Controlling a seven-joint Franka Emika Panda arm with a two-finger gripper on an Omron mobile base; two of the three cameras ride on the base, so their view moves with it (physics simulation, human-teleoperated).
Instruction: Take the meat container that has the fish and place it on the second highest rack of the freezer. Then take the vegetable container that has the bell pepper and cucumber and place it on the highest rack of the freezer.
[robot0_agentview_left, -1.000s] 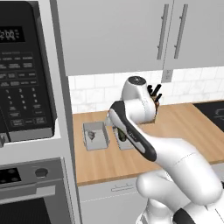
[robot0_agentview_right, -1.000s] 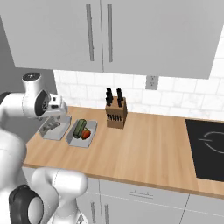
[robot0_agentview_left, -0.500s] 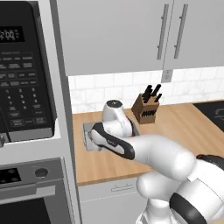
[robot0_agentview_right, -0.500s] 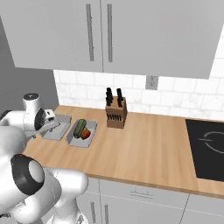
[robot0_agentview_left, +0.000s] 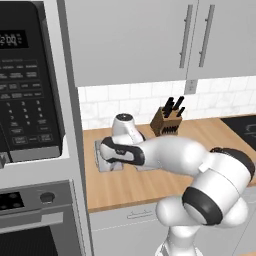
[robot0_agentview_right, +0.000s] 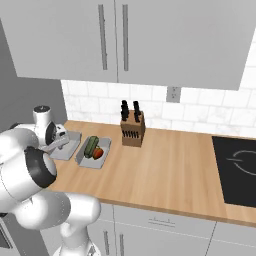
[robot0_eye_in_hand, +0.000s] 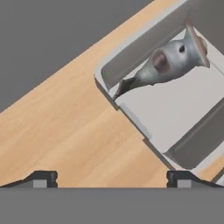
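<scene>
Toward the upper right of the hand view, the fish (robot0_eye_in_hand: 168, 63) lies in its grey tray (robot0_eye_in_hand: 175, 111) on the wooden counter (robot0_eye_in_hand: 65, 118). The hand (robot0_eye_in_hand: 111, 178) hangs over bare wood with its tips spread wide, gripping nothing. To grasp well, it should probably shift up and right until one tray wall sits between the tips, then descend square to that rim. In the right base view, the second tray with the cucumber (robot0_agentview_right: 91, 146) and bell pepper (robot0_agentview_right: 98, 153) sits just beside; avoid bumping it.
</scene>
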